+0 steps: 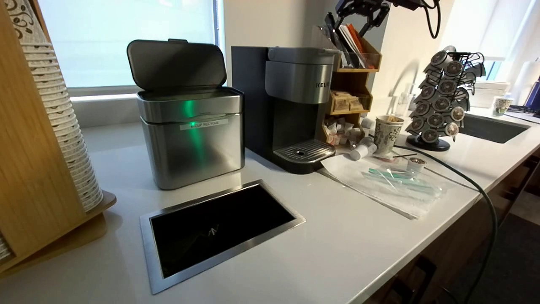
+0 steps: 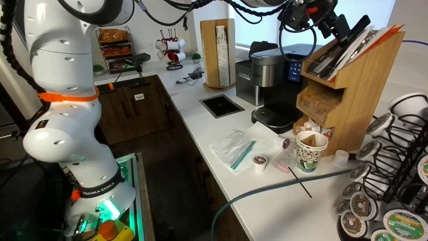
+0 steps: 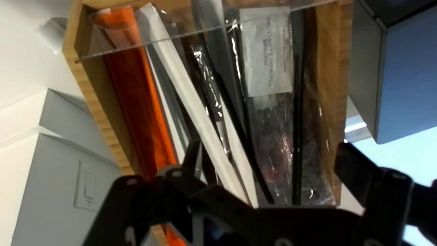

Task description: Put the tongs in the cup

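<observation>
Exterior view. Gripper [image 1: 350,28], black: fingers spread, released. Stationed at the top tier of a wooden organizer [image 1: 376,55]. Coffee maker [image 1: 301,80], black and steel: beside the organizer. Cup [image 1: 384,139], small, patterned paper: upright on the counter [image 1: 329,245] near the organizer's foot, well below the gripper, tan packets in its mouth. Pod tower [image 1: 441,93], dark wire: beside the cup, apart from it.

Exterior view. Robot arm [image 2: 62,67], white: reaching across at the top of the view. Tongs [image 2: 359,27], long, slim, dark: leaning in the organizer's top tier among paper and plastic sleeves [image 2: 351,52], upper end projecting, just beside a gripper fingertip. Contact between the two: cannot be told. Cup: well below the tongs and apart from them.

Wrist view. Fingers [image 3: 355,174]: set wide apart, one toward the side of the orange sleeve [image 3: 133,85], one toward the opposite wall. Slim dark lengths [image 3: 297,136]: two, between the fingers as seen here; which belongs to the tongs cannot be told.
</observation>
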Controlling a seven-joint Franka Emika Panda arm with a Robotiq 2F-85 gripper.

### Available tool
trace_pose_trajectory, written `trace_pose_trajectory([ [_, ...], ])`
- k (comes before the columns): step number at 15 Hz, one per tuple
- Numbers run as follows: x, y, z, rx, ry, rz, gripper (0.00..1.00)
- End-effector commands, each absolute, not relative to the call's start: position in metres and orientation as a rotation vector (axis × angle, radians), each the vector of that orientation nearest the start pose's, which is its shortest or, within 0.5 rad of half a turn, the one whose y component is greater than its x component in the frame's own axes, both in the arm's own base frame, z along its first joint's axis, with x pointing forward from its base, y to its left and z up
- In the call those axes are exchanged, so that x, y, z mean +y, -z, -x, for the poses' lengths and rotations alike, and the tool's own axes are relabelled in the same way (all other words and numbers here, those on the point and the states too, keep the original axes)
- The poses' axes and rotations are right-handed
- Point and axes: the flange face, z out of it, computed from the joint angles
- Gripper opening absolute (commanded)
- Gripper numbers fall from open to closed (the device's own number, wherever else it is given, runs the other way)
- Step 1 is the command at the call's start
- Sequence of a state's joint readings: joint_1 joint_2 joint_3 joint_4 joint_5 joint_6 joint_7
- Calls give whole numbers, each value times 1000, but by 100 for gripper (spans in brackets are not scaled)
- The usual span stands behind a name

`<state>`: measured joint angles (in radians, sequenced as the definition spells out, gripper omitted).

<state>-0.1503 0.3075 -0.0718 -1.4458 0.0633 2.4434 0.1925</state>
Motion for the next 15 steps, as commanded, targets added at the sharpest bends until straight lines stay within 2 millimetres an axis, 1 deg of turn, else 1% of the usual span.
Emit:
trace_pose_trajectory([
  [1, -150, -590, -702, 590, 1024, 2861, 100],
  [6, -149, -580, -713, 545, 1027, 2894, 100],
  [11, -147, -573, -718, 516, 1023, 2909, 99],
  [12, -147, -572, -719, 513, 1025, 2911, 93],
  [13, -147, -572, -719, 509, 1025, 2912, 91],
  [15, -147, -571, -720, 503, 1024, 2913, 77],
])
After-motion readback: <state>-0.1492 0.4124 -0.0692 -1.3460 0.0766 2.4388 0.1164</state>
